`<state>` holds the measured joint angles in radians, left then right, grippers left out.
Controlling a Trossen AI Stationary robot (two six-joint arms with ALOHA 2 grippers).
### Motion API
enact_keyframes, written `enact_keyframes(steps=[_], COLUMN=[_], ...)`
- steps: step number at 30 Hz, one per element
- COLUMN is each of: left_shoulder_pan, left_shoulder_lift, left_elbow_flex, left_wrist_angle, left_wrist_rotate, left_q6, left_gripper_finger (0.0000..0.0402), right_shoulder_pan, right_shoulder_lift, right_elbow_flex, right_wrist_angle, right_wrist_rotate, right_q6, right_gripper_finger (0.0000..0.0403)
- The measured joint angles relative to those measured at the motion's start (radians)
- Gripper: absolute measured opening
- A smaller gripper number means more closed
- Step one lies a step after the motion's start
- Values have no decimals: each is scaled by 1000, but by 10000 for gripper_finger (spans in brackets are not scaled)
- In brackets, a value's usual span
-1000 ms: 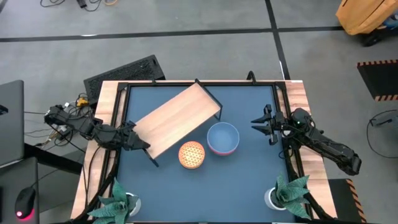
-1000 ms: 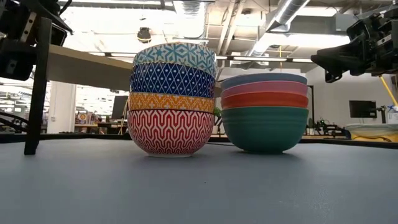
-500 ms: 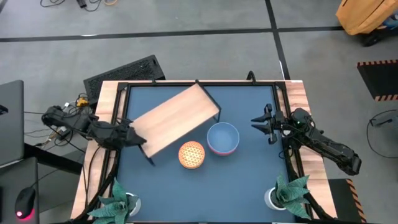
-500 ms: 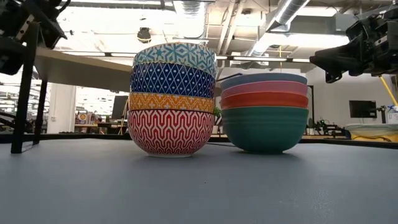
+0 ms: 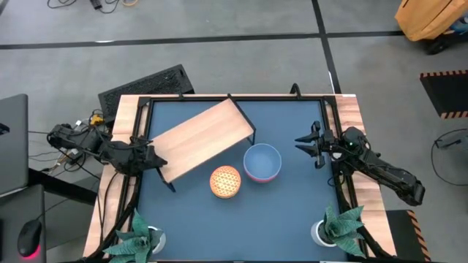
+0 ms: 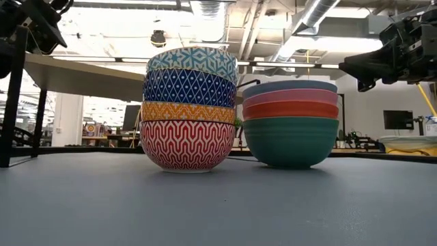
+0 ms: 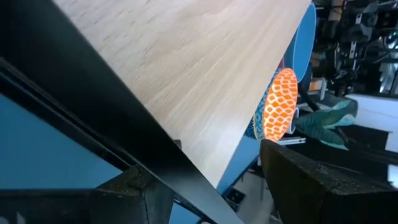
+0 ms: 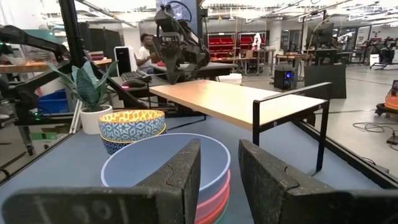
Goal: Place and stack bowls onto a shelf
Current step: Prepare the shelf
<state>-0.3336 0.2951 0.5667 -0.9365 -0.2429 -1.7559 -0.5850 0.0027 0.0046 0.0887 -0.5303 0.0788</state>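
Note:
The shelf (image 5: 201, 139), a light wooden board on thin black legs, stands slantwise on the blue table, its legs (image 6: 13, 102) on the tabletop. My left gripper (image 5: 151, 157) is part open around its left end. Two stacks of bowls stand on the table near the shelf's near side. One is a patterned stack (image 5: 225, 181) (image 6: 188, 109) with an orange lattice inside. The other is a plain stack (image 5: 262, 162) (image 6: 290, 123) topped by a light blue bowl. My right gripper (image 5: 311, 142) (image 8: 217, 174) hovers open, right of the plain stack and above the table. My left gripper holds the shelf by its left short end (image 7: 186, 186), where the black frame meets the board, one finger (image 7: 124, 193) on each side of that end. It comes slanting down from the table's left. The shelf stands with its legs on the table.
Two white pots with green plants stand at the near corners (image 5: 142, 237) (image 5: 333, 230). A black frame rail (image 5: 234, 98) runs round the table. A person (image 8: 146, 50) sits in the room beyond the table. Bare blue tabletop (image 5: 241, 226) lies near of the bowls.
My left gripper has moved toward the table's left edge and drawn the shelf with it. The shelf has slid leftward along the table, its near leg moving away from the patterned stack. The bowls and my right gripper have kept still.

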Motion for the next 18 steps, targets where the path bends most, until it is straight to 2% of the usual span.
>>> enact_keyframes(steps=[3, 5, 8, 10, 12, 14, 18], left_shoulder_pan=[0, 2, -3, -6, -4, -2, -3], left_shoulder_lift=[0, 0, 0, 0, 1, 0, 2], left_elbow_flex=[-1, -1, -1, -3, -4, 0, -2], left_wrist_angle=[44, 55, 73, 119, 189, 179, 93], left_wrist_rotate=[-19, 32, 75, 15, -95, -189, -151], left_q6=[62, 108, 91, 203, 318, 337, 337], left_gripper_finger=[215, 215, 215, 215, 215, 215, 216], right_shoulder_pan=[0, 0, 0, 0, 0, 0, 0], right_shoulder_lift=[0, 0, 0, 0, 0, 0, 0], right_elbow_flex=[0, 0, 0, 0, 0, 0, 0], right_wrist_angle=[0, 0, 0, 0, 0, 0, 0], right_wrist_rotate=[2, 7, 7, 9, 9, 9, 9], right_q6=[0, 0, 0, 0, 0, 0, 0], right_gripper_finger=[134, 134, 134, 134, 134, 134, 134])
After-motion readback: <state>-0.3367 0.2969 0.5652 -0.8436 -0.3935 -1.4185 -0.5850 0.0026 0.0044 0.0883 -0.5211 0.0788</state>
